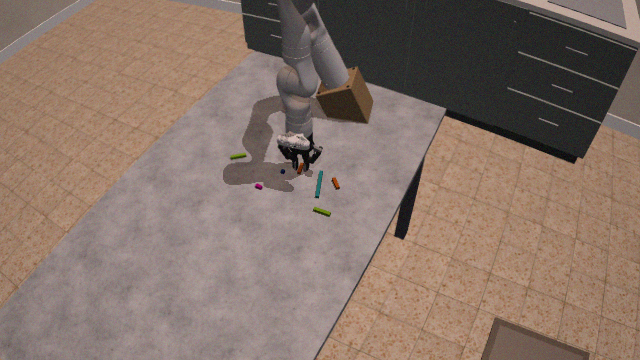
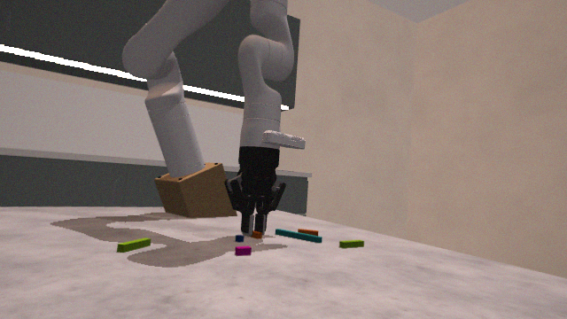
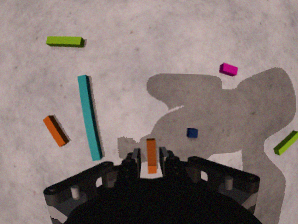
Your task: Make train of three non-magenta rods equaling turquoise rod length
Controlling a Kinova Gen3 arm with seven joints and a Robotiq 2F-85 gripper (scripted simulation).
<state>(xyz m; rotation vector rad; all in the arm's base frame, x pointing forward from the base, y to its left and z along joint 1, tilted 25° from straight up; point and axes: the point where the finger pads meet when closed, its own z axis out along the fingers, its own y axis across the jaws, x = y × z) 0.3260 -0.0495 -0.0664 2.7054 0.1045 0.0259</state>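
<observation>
Two lime rods (image 1: pixel 238 156) (image 1: pixel 322 211), two orange rods (image 1: pixel 300 168) (image 1: pixel 335 183), one turquoise rod (image 1: pixel 318 184), one blue rod (image 1: pixel 282 171), one magenta rod (image 1: pixel 258 186).

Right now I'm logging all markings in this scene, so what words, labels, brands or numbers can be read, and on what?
None: no view shows readable text.
The rods, such as the turquoise rod and the orange rod between the fingers of the gripper, are plain colour.
The arm's brown base block and the cabinet drawers carry no labels.
</observation>
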